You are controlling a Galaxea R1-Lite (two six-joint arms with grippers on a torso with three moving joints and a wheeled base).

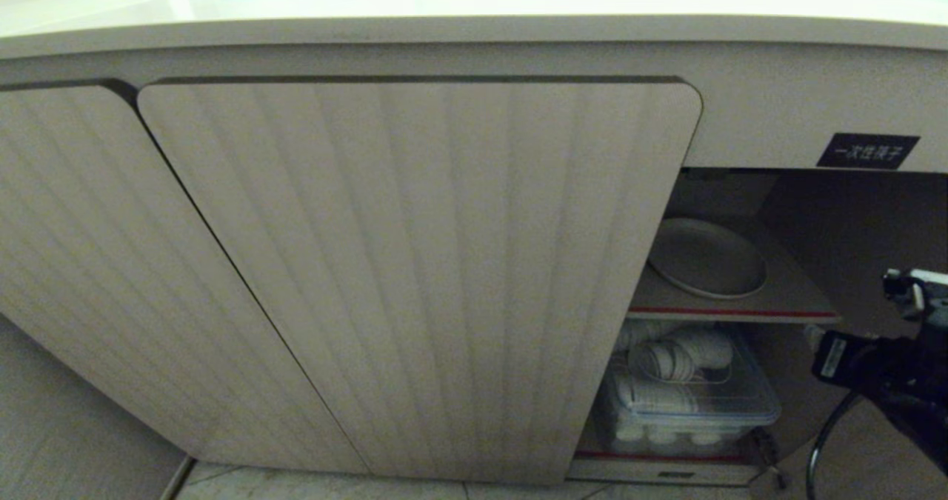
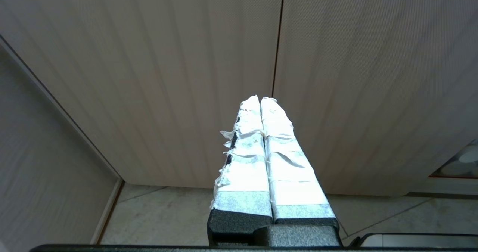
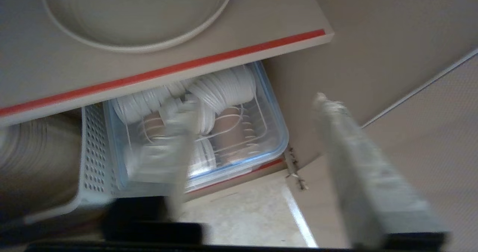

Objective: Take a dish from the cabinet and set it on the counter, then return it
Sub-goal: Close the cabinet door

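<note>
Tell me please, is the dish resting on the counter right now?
No, the dish lies on the cabinet's red-edged shelf, below the counter.

Ribbed beige wood-grain cabinet doors (image 1: 415, 278) are showing a matt, finely textured face. Smooth pale beige countertop (image 1: 474, 11) is catching a soft sheen. Round cream-white shallow dish (image 1: 707, 257) is looking matt, ceramic-like, on a matt beige shelf (image 1: 785, 292) with a red taped edge. Clear glossy plastic lidded box (image 1: 685, 404) below is holding stacked ridged white cups. Perforated pale plastic basket (image 3: 91, 151) is sitting just left of it. Left gripper (image 2: 260, 99) fingers are wearing frayed white tape over black grainy plastic. Floor tiles (image 2: 168, 214) are looking smooth and mottled.
</note>
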